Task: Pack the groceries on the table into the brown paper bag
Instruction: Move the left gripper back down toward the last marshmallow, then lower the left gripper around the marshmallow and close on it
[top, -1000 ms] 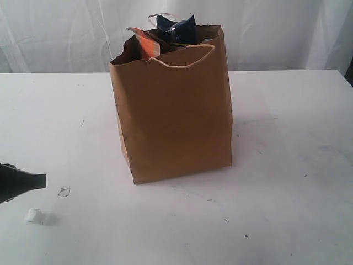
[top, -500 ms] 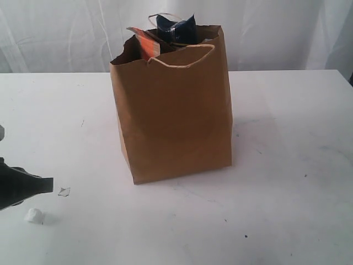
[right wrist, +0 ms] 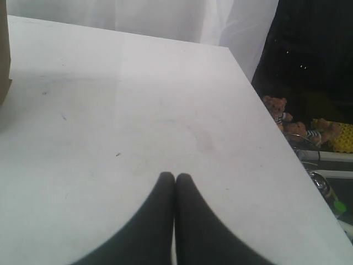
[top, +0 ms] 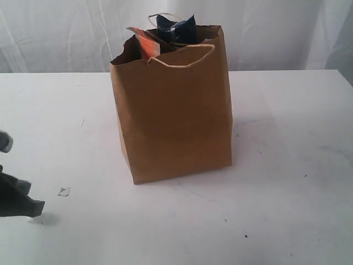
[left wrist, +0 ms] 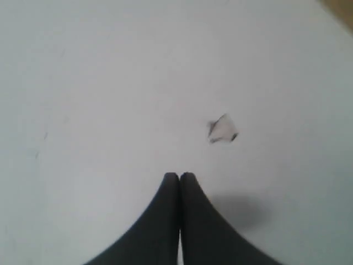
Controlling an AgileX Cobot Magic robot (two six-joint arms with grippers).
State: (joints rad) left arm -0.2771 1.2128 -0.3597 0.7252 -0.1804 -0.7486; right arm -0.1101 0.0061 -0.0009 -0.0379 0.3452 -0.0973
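One paper bag [top: 171, 116] — perhaps two packets [top: 175, 27] inside

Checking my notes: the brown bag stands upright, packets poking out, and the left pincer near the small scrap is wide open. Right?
No: the left pincer is shut, tips pressed together, as the left wrist view shows. The brown bag does stand upright, packets poking out, and the small scrap lies near the pincer.

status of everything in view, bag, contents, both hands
brown paper bag, upright, top open
orange-labelled pouch, in bag, poking out
dark blue packet, in bag, poking out
left hand, shut, nothing seen held
right hand, shut, empty
small scrap, loose on table
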